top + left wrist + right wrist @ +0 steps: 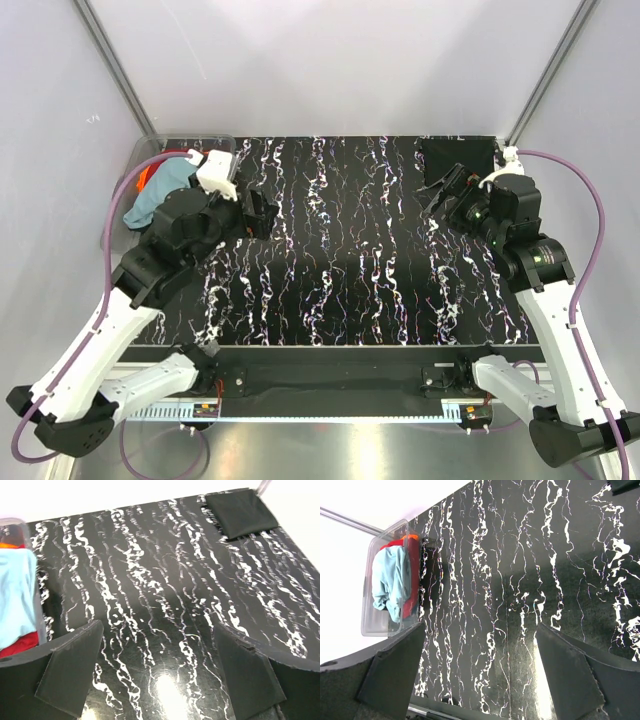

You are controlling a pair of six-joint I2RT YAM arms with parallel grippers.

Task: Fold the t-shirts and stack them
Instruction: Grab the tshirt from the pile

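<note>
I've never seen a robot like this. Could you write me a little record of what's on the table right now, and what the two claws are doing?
table: black with white veins
tub: clear plastic, far left corner
in tub: teal shirt crumpled on top, red shirt and orange shirt showing under it
black shirt: folded flat, far right corner
left gripper: open, empty, over the table beside the tub
right gripper: open, empty, close to the black shirt
</note>
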